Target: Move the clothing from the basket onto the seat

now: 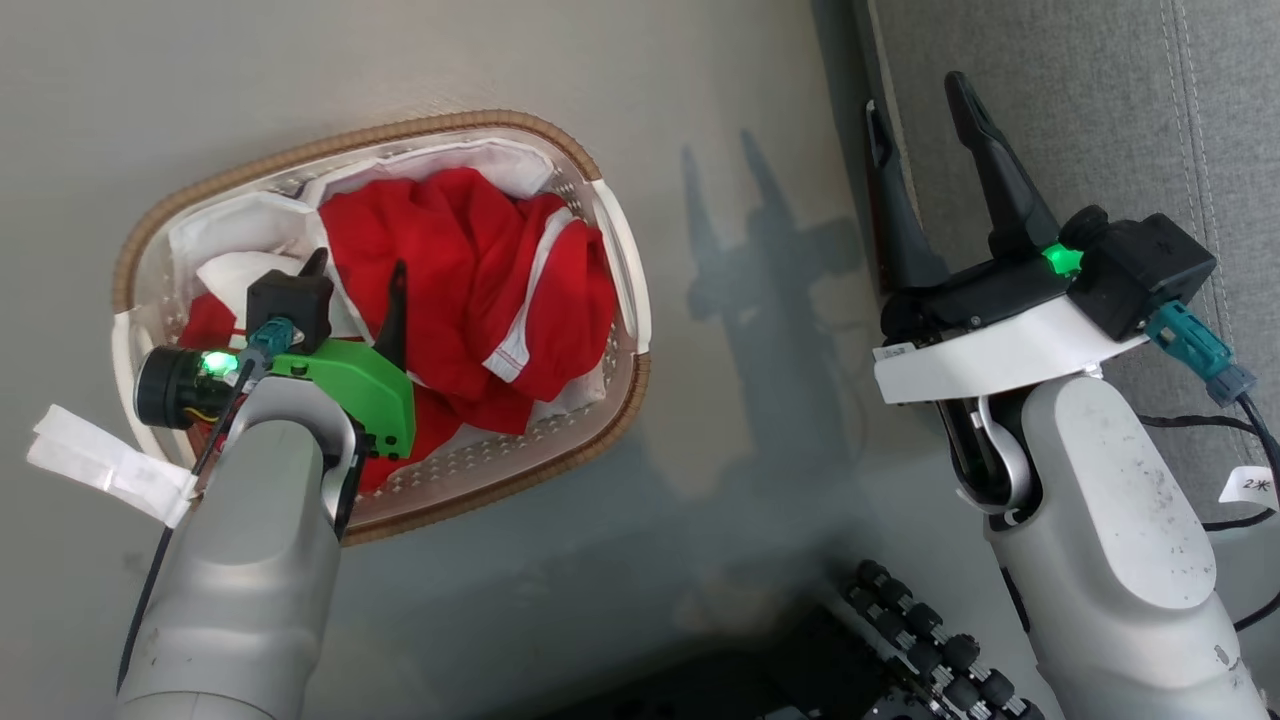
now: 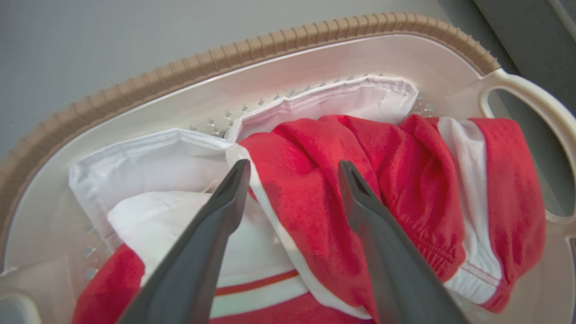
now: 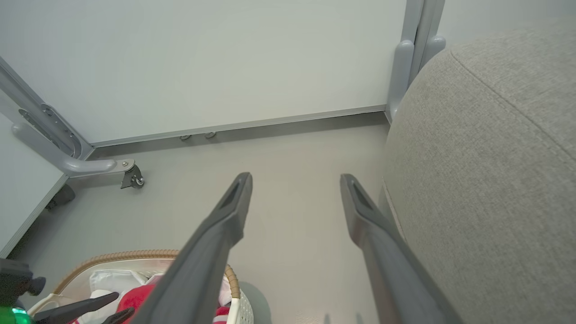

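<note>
— Evidently the red clothing point(image 1: 470, 270) is heaped in the laundry basket point(image 1: 400, 130), crumpled over a white fabric liner point(image 2: 148, 157). How is it expected to handle?

— It is judged light, soft and limp. No shape is held, so it can be expected to drape and trail when lifted. A raised red fold near the middle of the heap is suggested as the place to be pinched. That is away from the liner, which might otherwise be dragged up with it.

— How are the jaws set?

— The left gripper point(image 2: 293, 165) is spread wide over the heap with nothing pinched, and a white-edged red fold lies between the fingers. Whether the tips touch the cloth cannot be told. The right gripper point(image 1: 915, 95) is likewise spread and empty, held at the edge of the grey sofa cushion point(image 1: 1100, 120).

— What is found around it?

— Basket and cushion are set apart, with bare grey floor point(image 1: 750, 90) between them. A trailing sleeve might be caught on the basket's white handle point(image 2: 531, 94) or its wall. Black rollers point(image 1: 930, 640) are seen low beside the right arm.
</note>
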Available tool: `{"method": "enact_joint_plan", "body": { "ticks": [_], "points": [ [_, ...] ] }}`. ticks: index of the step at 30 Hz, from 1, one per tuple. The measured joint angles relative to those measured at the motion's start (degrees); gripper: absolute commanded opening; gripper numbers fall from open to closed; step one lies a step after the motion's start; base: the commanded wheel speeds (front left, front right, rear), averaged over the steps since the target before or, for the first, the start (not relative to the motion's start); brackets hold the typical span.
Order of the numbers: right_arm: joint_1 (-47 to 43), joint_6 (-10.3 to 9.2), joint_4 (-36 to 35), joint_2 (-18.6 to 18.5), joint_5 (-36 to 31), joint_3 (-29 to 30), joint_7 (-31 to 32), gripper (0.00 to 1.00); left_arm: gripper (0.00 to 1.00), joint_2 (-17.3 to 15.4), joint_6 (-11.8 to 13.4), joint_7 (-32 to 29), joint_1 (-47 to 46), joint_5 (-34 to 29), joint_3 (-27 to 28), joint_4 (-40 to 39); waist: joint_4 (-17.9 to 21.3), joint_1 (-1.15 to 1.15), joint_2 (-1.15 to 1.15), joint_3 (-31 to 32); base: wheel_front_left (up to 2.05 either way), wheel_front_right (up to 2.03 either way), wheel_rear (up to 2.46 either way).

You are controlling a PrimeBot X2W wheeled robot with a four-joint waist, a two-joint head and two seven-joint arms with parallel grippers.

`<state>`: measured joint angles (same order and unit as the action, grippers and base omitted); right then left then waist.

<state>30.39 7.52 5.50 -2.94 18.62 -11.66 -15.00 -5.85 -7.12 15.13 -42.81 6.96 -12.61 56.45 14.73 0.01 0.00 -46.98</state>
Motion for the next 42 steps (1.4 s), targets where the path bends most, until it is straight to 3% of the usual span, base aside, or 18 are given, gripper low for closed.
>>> {"method": "enact_joint_plan", "body": {
  "ticks": [10, 18, 19, 20, 21, 30, 42],
  "points": [
    [0.20, 0.00, -0.15, 0.04, 1.11, -1.18, 0.01, 1.00, 1.00, -1.65, 0.59, 0.01, -3.30, 1.11, 1.72, 7.02, 3.95, 0.00, 0.00, -4.40, 0.00, 0.00, 0.00],
    [0.13, 0.00, 0.62, 0.07, 2.08, -2.41, 0.00, 1.00, 1.00, 0.63, -0.18, 0.01, -3.93, 4.21, -1.04, 8.05, 4.94, -0.01, 0.00, -4.50, 0.00, 0.00, 0.00],
    [0.12, 0.00, 0.83, 0.08, 2.10, -2.53, 0.01, 1.00, 0.62, 0.94, -0.18, 0.00, -3.92, 4.67, -1.88, 7.81, 4.94, -0.01, 0.00, -4.31, 0.00, 0.00, 0.00],
    [0.12, 0.00, 1.14, 0.08, 2.15, -2.70, 0.00, 1.00, 0.38, 1.36, -0.19, 0.00, -3.89, 5.46, -2.83, 7.17, 4.94, -0.01, 0.00, -4.03, 0.00, 0.00, 0.00],
    [0.08, 0.00, 1.47, 0.08, 2.26, -2.86, 0.01, 1.00, 0.00, 1.62, -0.19, 0.00, -3.82, 6.66, -3.77, 6.35, 4.94, -0.01, 0.00, -3.67, 0.00, 0.00, 0.00],
    [-1.81, 0.00, 4.57, 0.12, 1.26, -2.77, 0.01, 1.00, 0.00, 1.21, -0.20, 0.00, 1.69, 13.46, -8.82, -0.93, 4.17, -0.01, 0.00, 1.62, 0.00, 0.00, 0.00],
    [-7.83, -0.01, 9.45, 0.16, -2.38, -1.82, 0.00, 1.00, 0.00, 1.35, -0.20, 0.00, 14.16, 19.29, -11.57, -9.96, 0.27, -0.02, 0.00, 13.54, 0.00, 0.00, 0.00]
  ]
}}
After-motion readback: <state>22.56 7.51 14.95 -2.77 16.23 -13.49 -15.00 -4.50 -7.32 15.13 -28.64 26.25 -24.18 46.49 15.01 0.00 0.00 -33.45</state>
